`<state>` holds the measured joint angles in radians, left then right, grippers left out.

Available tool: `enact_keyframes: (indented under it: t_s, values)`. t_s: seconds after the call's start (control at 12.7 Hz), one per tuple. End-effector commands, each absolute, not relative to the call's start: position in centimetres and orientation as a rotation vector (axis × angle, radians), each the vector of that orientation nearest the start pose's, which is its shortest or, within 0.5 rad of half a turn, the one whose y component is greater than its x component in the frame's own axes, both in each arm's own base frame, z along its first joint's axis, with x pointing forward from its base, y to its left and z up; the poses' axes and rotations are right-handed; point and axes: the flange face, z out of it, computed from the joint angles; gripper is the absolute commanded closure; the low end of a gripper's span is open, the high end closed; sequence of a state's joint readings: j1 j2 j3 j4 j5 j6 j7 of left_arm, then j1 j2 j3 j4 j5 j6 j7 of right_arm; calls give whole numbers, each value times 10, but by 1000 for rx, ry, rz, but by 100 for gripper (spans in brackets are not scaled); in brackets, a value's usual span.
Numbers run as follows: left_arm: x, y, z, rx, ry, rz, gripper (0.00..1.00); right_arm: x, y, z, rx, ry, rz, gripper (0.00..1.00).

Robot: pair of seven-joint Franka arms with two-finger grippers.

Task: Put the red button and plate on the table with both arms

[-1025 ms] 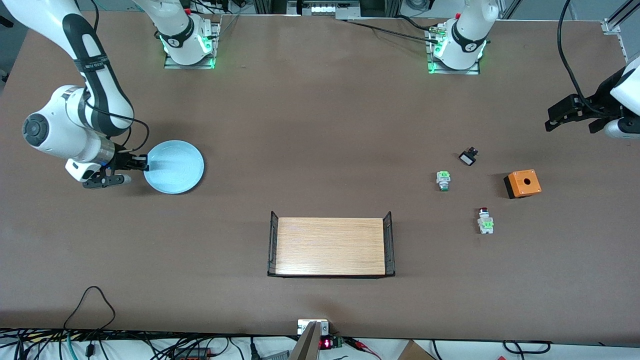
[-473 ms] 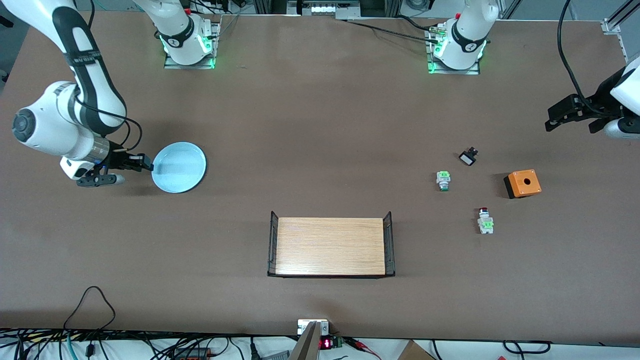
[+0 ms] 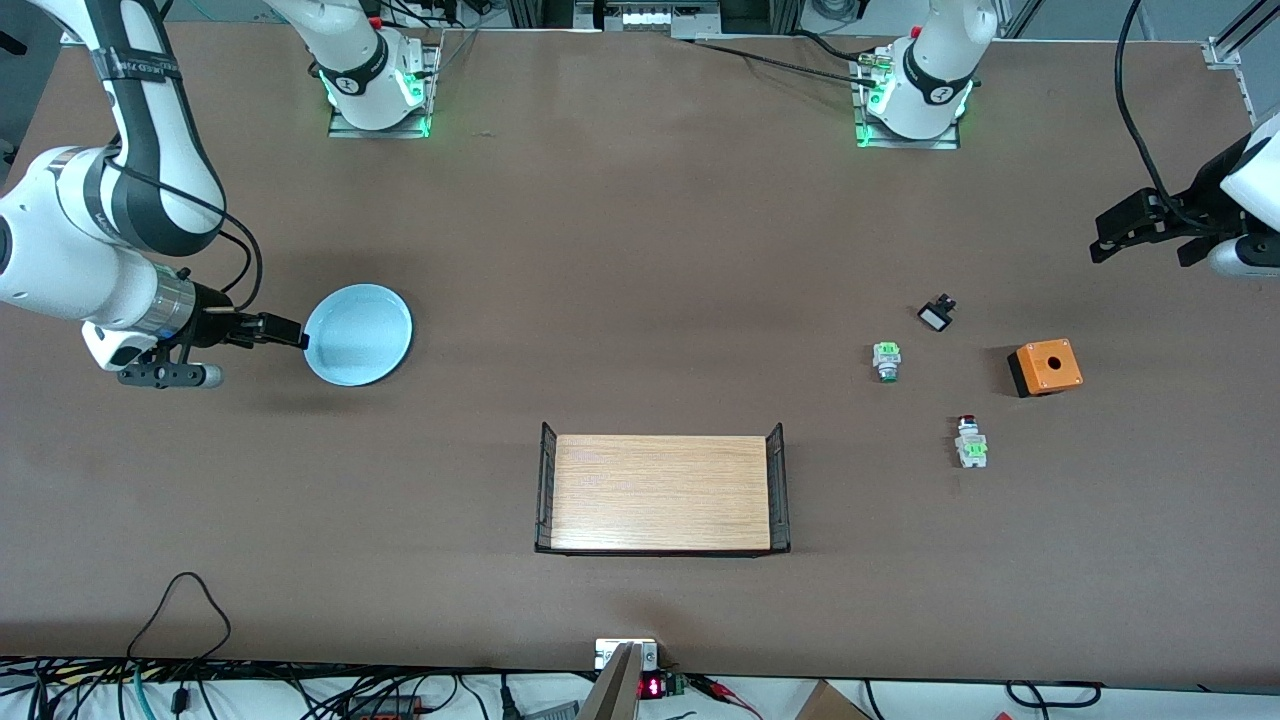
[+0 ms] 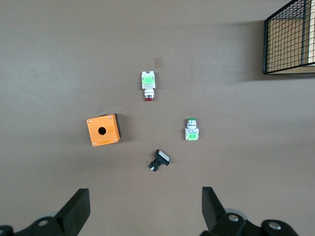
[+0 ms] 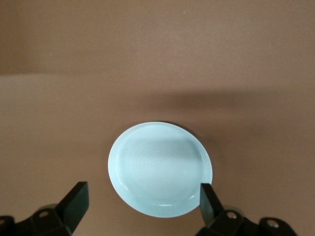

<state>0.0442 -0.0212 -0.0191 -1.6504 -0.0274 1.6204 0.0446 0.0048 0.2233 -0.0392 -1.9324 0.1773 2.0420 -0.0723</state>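
Item: round pale-blue plate (image 3: 358,334), flat on the brown matte surface (image 3: 640,250) at nine o'clock. Right tool (image 3: 285,331) open, empty, high above it; we judge an upward retreat best. Red-capped push-button (image 3: 969,441) at three o'clock; left tool (image 4: 142,209) open, empty, waiting above.

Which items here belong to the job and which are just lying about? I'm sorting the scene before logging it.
In the job: red button, plate, table, left gripper, right gripper.
Lying about: orange box, capless green switch, black switch, wooden tray.
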Motion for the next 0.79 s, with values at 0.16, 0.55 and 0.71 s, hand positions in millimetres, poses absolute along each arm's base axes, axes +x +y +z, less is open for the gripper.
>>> enact_keyframes:
  t_s: [0.16,0.55,0.71]
  values:
    - [550,9,610,-3148,-68,12,0,613,22,448,-3114,79,224,0]
    - [550,10,614,-3157,-76,3,0,624,41,542,-3234,117,110,0]
    - [550,10,613,-3159,-78,7,0,625,4,556,-3221,212,70,0]
